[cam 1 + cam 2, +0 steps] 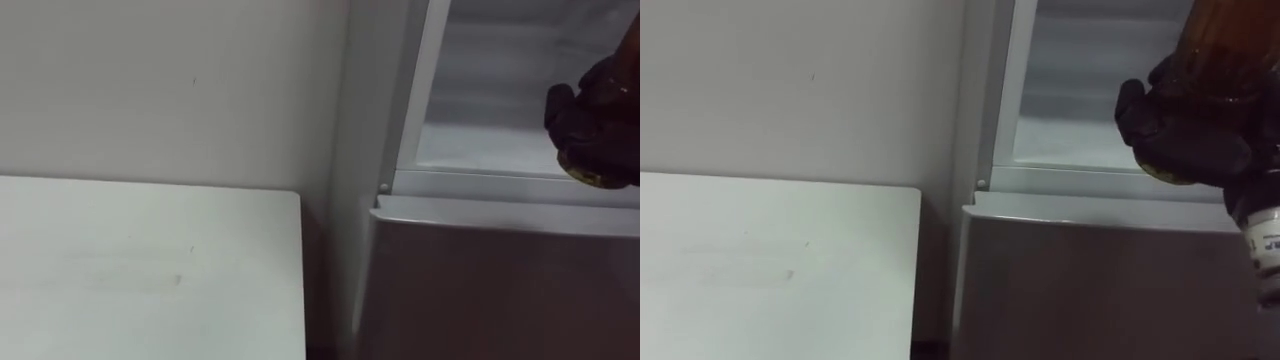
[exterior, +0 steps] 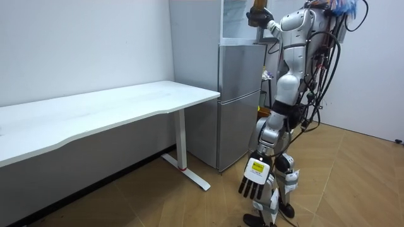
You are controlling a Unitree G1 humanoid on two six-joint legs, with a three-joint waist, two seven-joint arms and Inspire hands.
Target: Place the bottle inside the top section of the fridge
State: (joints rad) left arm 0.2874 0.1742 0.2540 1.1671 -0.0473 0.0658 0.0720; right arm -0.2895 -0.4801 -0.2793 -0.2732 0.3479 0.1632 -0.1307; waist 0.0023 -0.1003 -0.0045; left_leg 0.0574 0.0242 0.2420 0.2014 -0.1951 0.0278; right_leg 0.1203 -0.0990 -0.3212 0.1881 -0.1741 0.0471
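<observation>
Closest in, right hand [image 1: 1185,130]: dark fingers curled tight round the brown bottle [image 1: 1225,45], gripping it low on the body, bottle rising above the fingers and base peeking out just beneath them. Held up at the open mouth of the upper fridge compartment [image 1: 1070,100], just above the front ledge [image 1: 1080,180]; hard to tell whether past the ledge or just before it. Below that, closed grey lower door [image 1: 1090,290] of the fridge. Off to the left, pale wall [image 1: 790,80] and, under it, white table [image 1: 760,260], near corner just beside the fridge's side. From the room view: standing upright on the wood floor [image 2: 353,189] right before the fridge, right arm raised to the upper compartment, left hand [image 2: 254,183] hanging down by the thigh, fingers loosely straight, holding nothing
</observation>
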